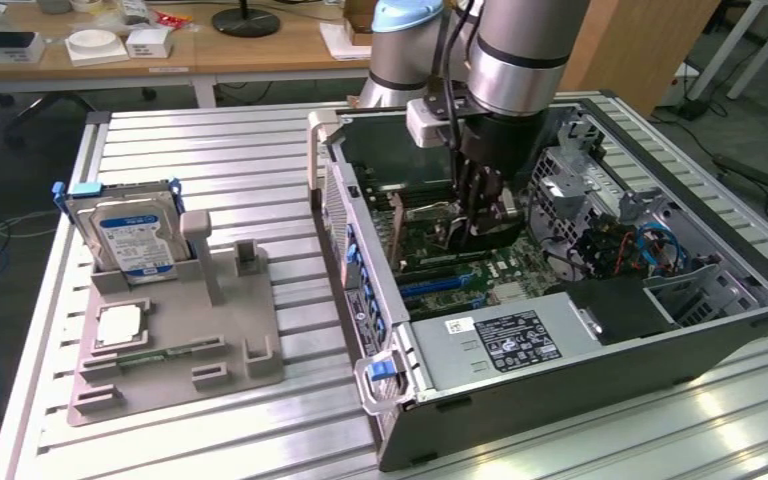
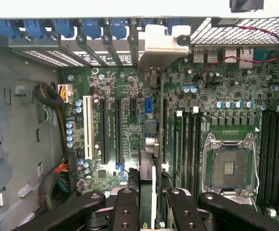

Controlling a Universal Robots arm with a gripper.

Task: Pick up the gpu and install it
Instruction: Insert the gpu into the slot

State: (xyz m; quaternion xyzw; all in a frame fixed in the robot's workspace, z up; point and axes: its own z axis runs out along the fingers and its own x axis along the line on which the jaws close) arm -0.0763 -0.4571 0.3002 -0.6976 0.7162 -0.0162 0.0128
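Note:
The gpu (image 2: pixel 148 190) shows edge-on in the wrist view as a thin upright card running between my fingers (image 2: pixel 127 207) toward the case's rear wall, where its silver end bracket (image 2: pixel 161 41) sits among the blue slot clips. My gripper (image 2: pixel 151 211) is shut on the card's near end, over the green motherboard (image 2: pixel 129 96). In the exterior view my gripper (image 1: pixel 478 228) reaches down inside the open computer case (image 1: pixel 598 345). A thin brownish strip of the gpu (image 1: pixel 396 232) stands upright near the rear wall.
Black expansion slots (image 2: pixel 103 130) and a white slot (image 2: pixel 86 127) lie beside the card; the CPU socket (image 2: pixel 228 168) and power cables (image 2: pixel 57 180) flank it. Outside the case, a grey holder (image 1: pixel 211 345) carries a silver hard drive (image 1: pixel 131 235) and a memory stick (image 1: pixel 157 352).

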